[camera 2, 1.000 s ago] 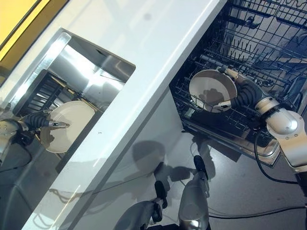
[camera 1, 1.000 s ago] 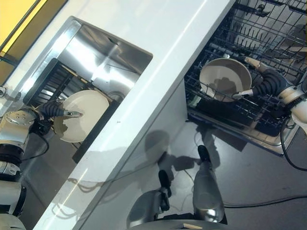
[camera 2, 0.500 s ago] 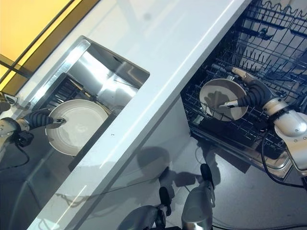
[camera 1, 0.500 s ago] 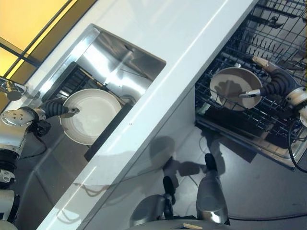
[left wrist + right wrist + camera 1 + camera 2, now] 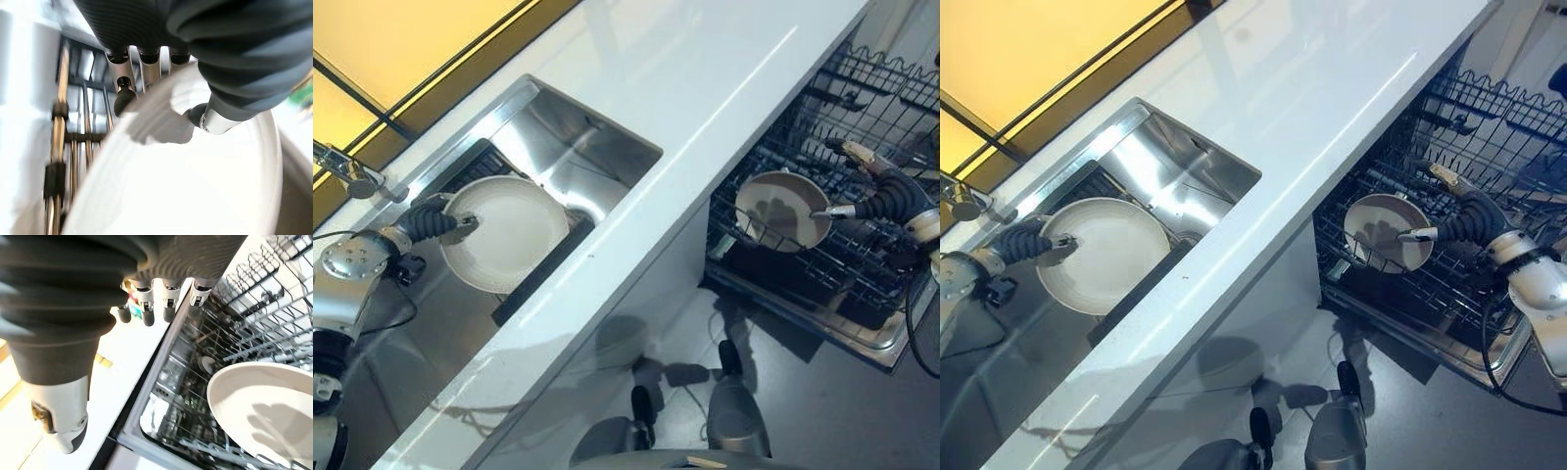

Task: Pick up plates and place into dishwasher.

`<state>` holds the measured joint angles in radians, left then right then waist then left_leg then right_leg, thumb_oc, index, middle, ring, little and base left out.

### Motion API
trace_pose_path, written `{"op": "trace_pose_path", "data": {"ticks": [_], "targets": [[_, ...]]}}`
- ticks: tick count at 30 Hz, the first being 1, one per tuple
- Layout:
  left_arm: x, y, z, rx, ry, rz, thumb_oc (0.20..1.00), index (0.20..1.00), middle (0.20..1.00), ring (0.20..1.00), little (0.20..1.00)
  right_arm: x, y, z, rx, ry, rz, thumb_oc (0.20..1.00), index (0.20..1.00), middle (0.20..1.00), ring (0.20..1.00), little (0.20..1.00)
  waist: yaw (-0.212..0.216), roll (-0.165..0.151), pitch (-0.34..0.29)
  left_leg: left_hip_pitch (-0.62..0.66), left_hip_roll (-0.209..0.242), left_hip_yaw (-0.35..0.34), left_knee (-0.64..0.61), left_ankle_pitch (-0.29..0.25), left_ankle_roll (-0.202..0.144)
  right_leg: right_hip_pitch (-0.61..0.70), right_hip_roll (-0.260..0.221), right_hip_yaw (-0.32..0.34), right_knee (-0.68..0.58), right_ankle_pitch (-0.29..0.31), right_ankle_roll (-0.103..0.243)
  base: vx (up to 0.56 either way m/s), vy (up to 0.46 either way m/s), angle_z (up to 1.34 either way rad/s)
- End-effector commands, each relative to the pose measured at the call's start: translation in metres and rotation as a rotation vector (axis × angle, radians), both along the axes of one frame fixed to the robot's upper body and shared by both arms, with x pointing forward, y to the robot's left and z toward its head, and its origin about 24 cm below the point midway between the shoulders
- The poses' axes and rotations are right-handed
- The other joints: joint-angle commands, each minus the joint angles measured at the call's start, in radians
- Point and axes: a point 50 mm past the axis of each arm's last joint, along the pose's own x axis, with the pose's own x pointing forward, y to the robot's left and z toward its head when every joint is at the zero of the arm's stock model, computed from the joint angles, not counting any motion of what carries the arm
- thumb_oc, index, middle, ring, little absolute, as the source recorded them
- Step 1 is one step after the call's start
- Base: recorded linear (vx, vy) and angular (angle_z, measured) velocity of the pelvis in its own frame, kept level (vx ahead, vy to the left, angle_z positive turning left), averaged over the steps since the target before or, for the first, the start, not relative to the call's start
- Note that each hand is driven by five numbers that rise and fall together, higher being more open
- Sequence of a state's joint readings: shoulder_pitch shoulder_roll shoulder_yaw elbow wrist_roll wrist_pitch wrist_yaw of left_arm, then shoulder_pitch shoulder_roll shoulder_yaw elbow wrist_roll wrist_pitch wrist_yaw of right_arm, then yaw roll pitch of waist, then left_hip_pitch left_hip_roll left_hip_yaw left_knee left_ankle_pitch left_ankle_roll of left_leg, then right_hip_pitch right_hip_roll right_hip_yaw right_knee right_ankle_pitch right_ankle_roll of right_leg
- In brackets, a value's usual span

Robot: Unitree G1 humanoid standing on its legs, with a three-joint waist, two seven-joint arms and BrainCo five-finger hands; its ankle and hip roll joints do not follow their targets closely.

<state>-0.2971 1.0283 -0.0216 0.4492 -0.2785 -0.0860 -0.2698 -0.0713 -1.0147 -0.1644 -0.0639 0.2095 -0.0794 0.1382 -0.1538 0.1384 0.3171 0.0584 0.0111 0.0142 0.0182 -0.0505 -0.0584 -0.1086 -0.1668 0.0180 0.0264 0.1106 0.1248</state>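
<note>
One plate is held at its rim by the left hand above the steel sink, tilted so its pale face looks up. In the left wrist view the thumb lies curled on the plate's face while the fingers reach down behind its edge, so the hand pinches the rim. Below the plate, inside the sink, sits a dark rack with brass-coloured bars.

A second plate leans among the wires of the dishwasher's lower rack, near the rack's front corner. The right hand is just beside it on the far side, spread: one finger stretches towards the plate's rim and another points up and away. In the right wrist view its fingers hang straight with nothing between them, and the plate lies apart from them in the rack. Whether the outstretched fingertip touches the rim cannot be told.

The white table runs between sink and dishwasher. A tap stands by the sink's far left edge.
</note>
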Motion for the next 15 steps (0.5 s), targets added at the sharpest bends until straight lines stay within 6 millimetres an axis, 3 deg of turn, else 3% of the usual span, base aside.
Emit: {"op": "trace_pose_path", "data": {"ticks": [1, 6, 15], "targets": [[-0.01, 0.014, 0.042, 0.149, -0.282, 0.129, 0.2, 0.2, 0.2, 0.2, 0.2, -0.009, 0.003, 0.024, 0.007, -0.211, -0.012, 1.0, 1.0, 1.0, 1.0, 1.0, 0.039, -0.067, -0.107, -0.084, -0.019, -0.014, 0.045, -0.017, 0.021, 0.041, 0.02, -0.025, 0.107, -0.178, -0.006, 0.01, -0.111, 0.02], [-0.02, 0.009, 0.053, 0.22, -0.513, 0.267, 0.2, 0.2, 0.2, 0.2, 0.2, -0.015, 0.004, 0.026, 0.087, -0.32, -0.047, 1.0, 1.0, 1.0, 1.0, 1.0, 0.067, -0.096, -0.154, -0.068, -0.008, -0.026, 0.031, -0.019, 0.021, 0.069, 0.034, -0.04, 0.096, -0.188, -0.009, 0.02, -0.097, 0.06], [-0.029, -0.007, 0.072, 0.255, -0.861, 0.389, 0.2, 0.2, 0.2, 0.2, 0.2, -0.013, 0.046, 0.044, 0.223, -0.497, 0.143, 1.0, 1.0, 1.0, 1.0, 1.0, 0.114, -0.126, -0.217, -0.048, 0.01, -0.038, 0.014, -0.007, 0.015, 0.105, 0.052, -0.059, 0.08, -0.186, -0.016, 0.01, -0.072, 0.04]]}}
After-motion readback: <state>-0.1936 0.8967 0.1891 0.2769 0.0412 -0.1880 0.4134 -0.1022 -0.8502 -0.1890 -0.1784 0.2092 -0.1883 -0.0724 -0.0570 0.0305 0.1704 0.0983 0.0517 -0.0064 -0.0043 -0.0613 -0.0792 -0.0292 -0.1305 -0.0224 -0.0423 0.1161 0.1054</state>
